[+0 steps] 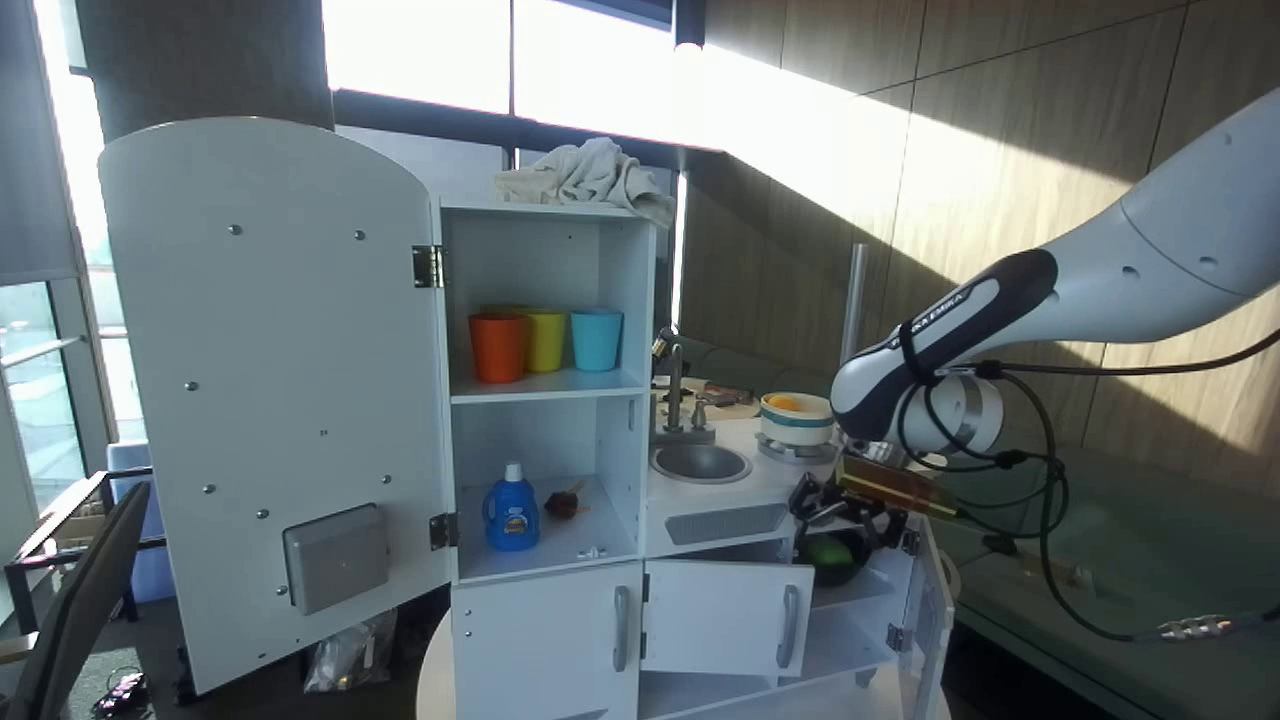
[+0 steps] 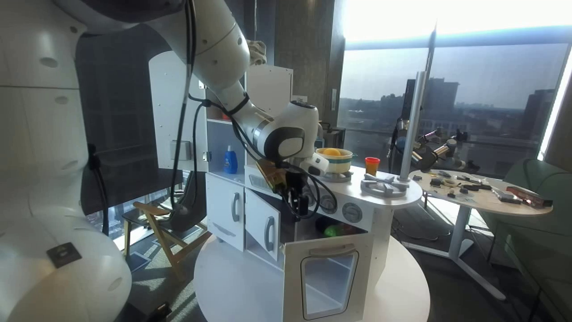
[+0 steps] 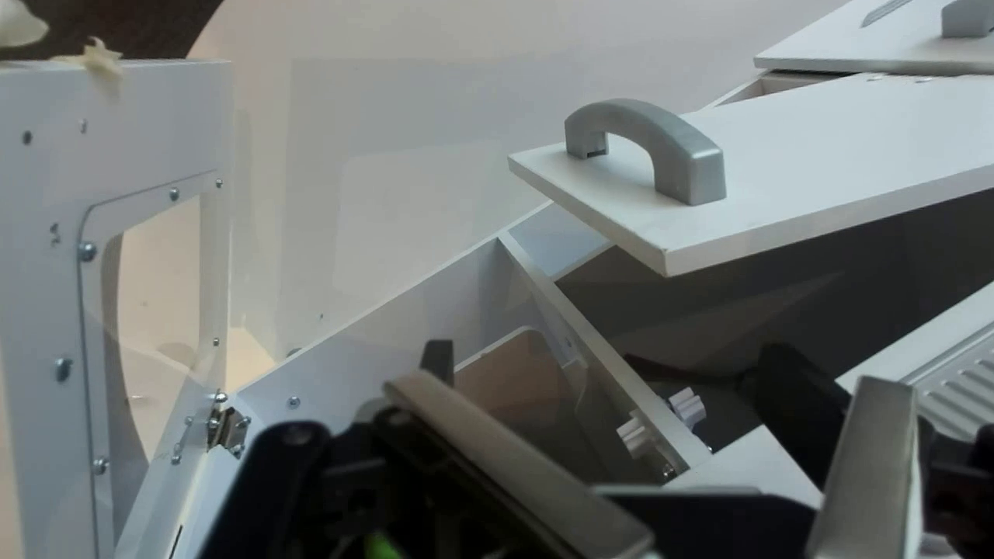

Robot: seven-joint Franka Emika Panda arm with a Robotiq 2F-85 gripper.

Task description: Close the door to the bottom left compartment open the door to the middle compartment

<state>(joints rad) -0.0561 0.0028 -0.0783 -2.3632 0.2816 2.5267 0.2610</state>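
The bottom left door (image 1: 545,640) looks shut in both exterior views (image 2: 218,206). The middle door (image 1: 712,615) is partly open, swung outward on its left hinges. It also shows ajar in the other views (image 2: 257,219) (image 3: 815,147). Its grey handle (image 1: 788,625) shows in the wrist view (image 3: 644,140) ahead of the fingers, apart from them. My gripper (image 1: 848,525) is open, with nothing seen between its fingers. It is above and right of the middle door, close to the counter front. It also shows in an exterior view (image 2: 296,203) and the wrist view (image 3: 722,473).
The oven door (image 2: 328,243) at the right stands open, also in the wrist view (image 3: 46,178). A dark pan (image 1: 835,560) with a green item sits below the gripper. A pot (image 1: 797,420) and sink (image 1: 700,462) are on the counter. The tall upper-left door (image 1: 280,350) stands wide open.
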